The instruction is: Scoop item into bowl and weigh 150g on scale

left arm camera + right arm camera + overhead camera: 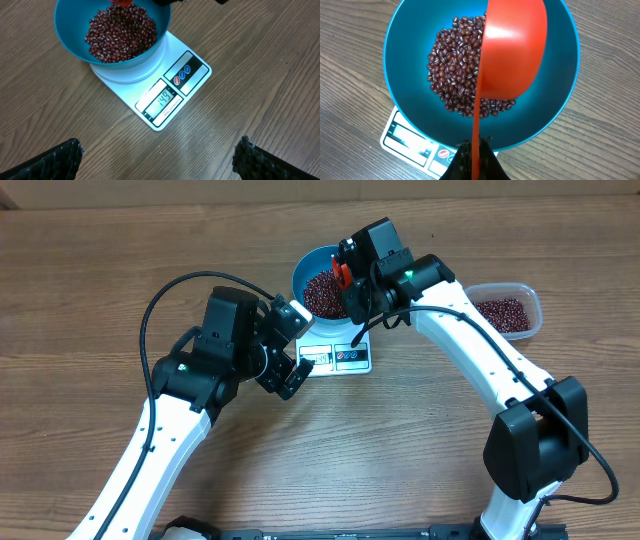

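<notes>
Upper centre of the overhead view, the blue bowl (pixel 302 270) sits on the white scale (pixel 342 358), with red-brown beans (pixel 322 295) piled inside. The right gripper (pixel 475 162) is clamped tight on a red scoop (pixel 512 50), tipped over the bowl. The left gripper (pixel 160 161) hangs near the scale, fingers spread wide, holding nothing.

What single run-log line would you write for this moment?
right gripper: shut on red scoop over bowl | left gripper: open, empty, near scale | bowl: on scale, holding beans | clear tub: beans inside
</notes>
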### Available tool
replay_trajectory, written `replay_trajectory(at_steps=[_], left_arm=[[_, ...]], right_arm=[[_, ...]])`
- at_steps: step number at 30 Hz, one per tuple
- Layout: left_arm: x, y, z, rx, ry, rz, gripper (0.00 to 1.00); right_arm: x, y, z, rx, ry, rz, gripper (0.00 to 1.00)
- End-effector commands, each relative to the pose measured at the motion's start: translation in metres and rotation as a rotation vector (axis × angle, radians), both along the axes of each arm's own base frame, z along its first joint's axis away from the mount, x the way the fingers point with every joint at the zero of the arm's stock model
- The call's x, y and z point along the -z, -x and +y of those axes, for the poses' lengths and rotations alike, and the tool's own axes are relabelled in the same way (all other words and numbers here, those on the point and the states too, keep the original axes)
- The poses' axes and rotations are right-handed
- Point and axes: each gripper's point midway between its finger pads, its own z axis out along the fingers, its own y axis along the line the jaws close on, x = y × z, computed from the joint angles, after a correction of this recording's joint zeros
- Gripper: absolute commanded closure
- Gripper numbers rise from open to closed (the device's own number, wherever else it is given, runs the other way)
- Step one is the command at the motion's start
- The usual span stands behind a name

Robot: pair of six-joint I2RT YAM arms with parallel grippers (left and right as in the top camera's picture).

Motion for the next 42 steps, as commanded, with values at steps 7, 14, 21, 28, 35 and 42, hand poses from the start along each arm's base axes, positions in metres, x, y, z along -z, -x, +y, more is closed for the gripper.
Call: replay_trajectory(at_steps=[7, 14, 21, 28, 35, 42], left_arm=[[0.0016, 0.0007, -0.0025, 0.0, 0.004, 0.007, 0.01], [0.0016, 0.0007, -0.0025, 0.0, 0.004, 0.007, 0.0], [0.0016, 0.0007, -0.0025, 0.0, 0.004, 0.007, 0.0], [0.0016, 0.0007, -0.0025, 0.0, 0.004, 0.007, 0.0], [0.0016, 0.0007, -0.0025, 0.0, 0.004, 0.007, 0.0], [0.0016, 0.0007, -0.0025, 0.0, 0.004, 0.007, 0.0]], right_arm=[[-0.0307, -0.0064, 0.0017, -0.002, -0.037, -0.066, 0.96], [-0.0306, -0.0071, 0.0003, -0.034, -0.012, -0.081, 0.96], [-0.0304, -0.0108, -0.0068, -0.045, 0.042, -0.108, 0.96], [-0.0304, -0.0108, -0.0068, -0.064, 0.052, -0.114, 0.96], [-0.0304, -0.0114, -0.008, -0.069, 0.063, -0.119, 0.96], [-0.0304, -0.0095, -0.0043, -0.067, 0.036, -0.106, 0.96]])
